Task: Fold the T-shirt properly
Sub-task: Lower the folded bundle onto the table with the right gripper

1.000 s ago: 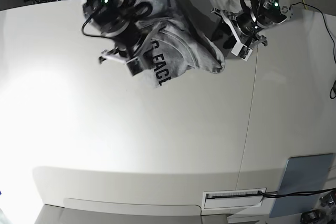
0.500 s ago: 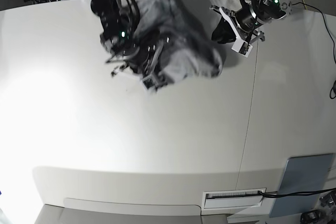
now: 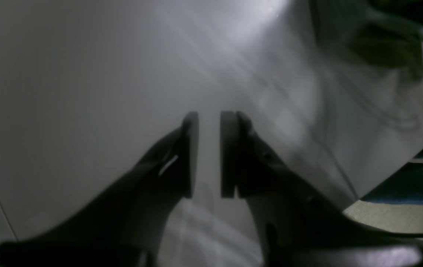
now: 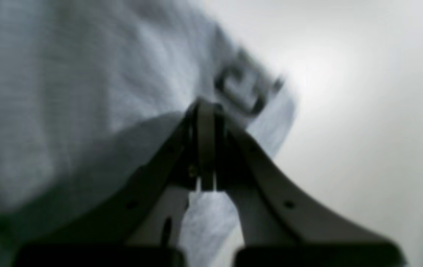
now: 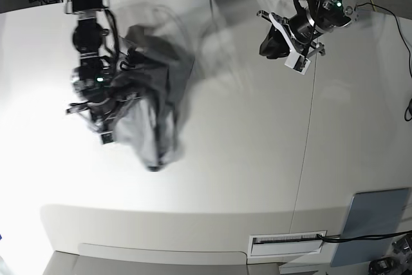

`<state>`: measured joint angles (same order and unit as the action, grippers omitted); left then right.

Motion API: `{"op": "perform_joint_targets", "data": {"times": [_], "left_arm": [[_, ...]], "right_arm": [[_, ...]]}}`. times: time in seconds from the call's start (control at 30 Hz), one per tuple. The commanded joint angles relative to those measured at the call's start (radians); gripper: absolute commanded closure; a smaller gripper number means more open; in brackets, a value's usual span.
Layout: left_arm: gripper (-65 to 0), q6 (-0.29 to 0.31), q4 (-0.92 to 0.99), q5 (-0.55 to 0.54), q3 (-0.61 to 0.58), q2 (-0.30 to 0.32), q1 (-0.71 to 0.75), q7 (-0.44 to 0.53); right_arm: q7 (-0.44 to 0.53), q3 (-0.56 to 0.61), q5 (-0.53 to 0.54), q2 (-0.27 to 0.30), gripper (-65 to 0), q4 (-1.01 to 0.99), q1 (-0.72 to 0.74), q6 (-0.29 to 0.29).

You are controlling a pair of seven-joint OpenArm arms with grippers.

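Note:
The heather-grey T-shirt (image 5: 151,98) hangs and lies in a bunched, motion-blurred heap at the left of the table. My right gripper (image 5: 109,128) is at its left edge, shut on a fold of cloth. In the right wrist view the right gripper (image 4: 206,111) pinches the T-shirt (image 4: 67,92), with a bit of black lettering (image 4: 239,91) just beyond the tips. My left gripper (image 5: 266,47) hovers at the back right, apart from the shirt. In the left wrist view the left gripper (image 3: 209,148) has a narrow gap between its fingers and nothing in it. A dark blurred mass fills that view's top right corner.
A small grey-blue panel (image 5: 376,220) lies at the front right, with a white slotted plate (image 5: 286,241) beside it. A seam (image 5: 308,146) runs down the table's right part. Cables hang behind the back edge. The seam passes close to the left gripper.
The right gripper swung the T-shirt from the back middle to the left and forward. The left gripper narrowed its gap and stayed at the back right.

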<state>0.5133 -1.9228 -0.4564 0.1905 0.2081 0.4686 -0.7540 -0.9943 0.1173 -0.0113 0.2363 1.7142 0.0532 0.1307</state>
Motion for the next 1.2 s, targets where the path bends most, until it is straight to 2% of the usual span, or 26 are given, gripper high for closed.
{"op": "perform_joint_targets", "data": {"times": [0.0, 0.07, 0.13, 0.37, 0.47, 0.63, 0.73, 0.93, 1.07, 1.17], "left_arm": [[-9.2, 0.004, -0.015, -0.015, 0.002, 0.006, -0.001, 0.021], [-9.2, 0.004, -0.015, -0.015, 0.002, 0.006, 0.000, 0.021], [-9.2, 0.004, -0.015, -0.015, 0.002, 0.006, 0.000, 0.018], [-9.2, 0.004, -0.015, -0.015, 0.002, 0.006, 0.000, 0.019], [-9.2, 0.004, -0.015, -0.015, 0.002, 0.006, 0.000, 0.019], [-9.2, 0.005, -0.015, -0.016, 0.002, 0.008, 0.000, 0.021], [-9.2, 0.004, -0.015, -0.016, 0.002, 0.008, 0.000, 0.021], [-9.2, 0.004, -0.015, -0.016, 0.002, 0.008, 0.000, 0.018], [-9.2, 0.004, -0.015, -0.016, 0.002, 0.008, 0.000, 0.019], [-9.2, 0.004, -0.015, -0.016, 0.002, 0.008, 0.000, 0.021]], "right_arm": [[0.013, 0.000, 0.003, 0.021, 0.0, 0.058, 0.022, -0.007], [0.004, -0.002, 0.003, 0.050, 0.0, 0.125, 0.001, -0.055], [-0.006, -0.008, 0.003, 0.068, 0.0, 0.183, -0.039, -0.076], [-0.045, -0.099, 0.003, 0.074, 0.0, 0.403, -0.297, -0.076], [-0.046, -0.161, 0.009, 0.074, 0.0, 0.425, -0.401, -0.076], [0.003, -0.200, 0.132, 0.074, 0.0, 0.424, -0.500, -0.072], [0.032, -0.193, 0.188, 0.071, 0.0, 0.422, -0.513, -0.069], [0.076, -0.183, 0.191, 0.043, 0.0, 0.339, -0.495, -0.055], [0.102, -0.182, 0.236, 0.040, 0.0, 0.281, -0.449, 0.010], [0.100, -0.182, 0.258, 0.040, 0.0, 0.273, -0.409, 0.013]]}}
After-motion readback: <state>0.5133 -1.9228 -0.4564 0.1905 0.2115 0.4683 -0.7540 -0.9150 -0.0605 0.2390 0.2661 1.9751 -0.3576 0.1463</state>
